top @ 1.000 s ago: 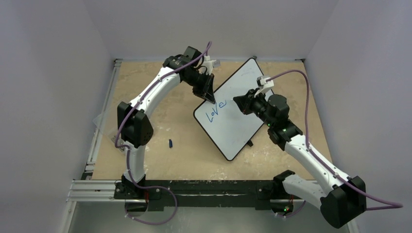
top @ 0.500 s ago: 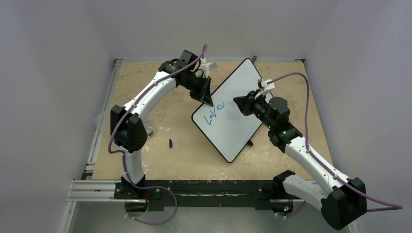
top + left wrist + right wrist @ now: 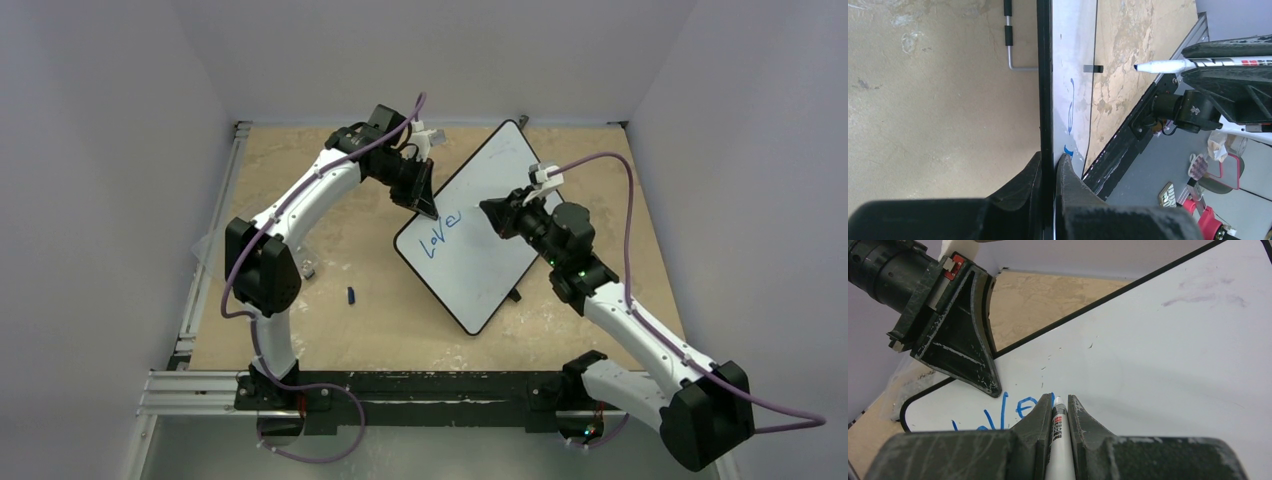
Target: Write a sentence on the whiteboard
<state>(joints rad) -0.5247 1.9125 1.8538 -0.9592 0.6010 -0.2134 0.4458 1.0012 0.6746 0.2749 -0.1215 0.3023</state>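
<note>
The whiteboard (image 3: 490,270) stands tilted in the middle of the table. The sentence (image 3: 443,231) is one blue word, about "Love", near the board's left corner. My left gripper (image 3: 428,208) is shut on the board's upper left rim, one finger on each face (image 3: 1050,162). My right gripper (image 3: 490,212) is shut on a white marker (image 3: 1058,427). The marker's tip sits just right of the last letter (image 3: 1024,406). I cannot tell whether the tip touches the board (image 3: 1158,355). The left wrist view shows the board edge-on (image 3: 1068,60) and the marker (image 3: 1168,65).
A small blue cap (image 3: 352,295) lies on the tan table left of the board. A black foot (image 3: 514,295) sticks out at the board's lower right edge. A thin metal prop (image 3: 1009,45) shows behind the board. An aluminium rail (image 3: 198,290) runs along the left table edge.
My left arm and the board edge it holds shifted slightly left over the last second. My right gripper with the marker stayed at the end of the word.
</note>
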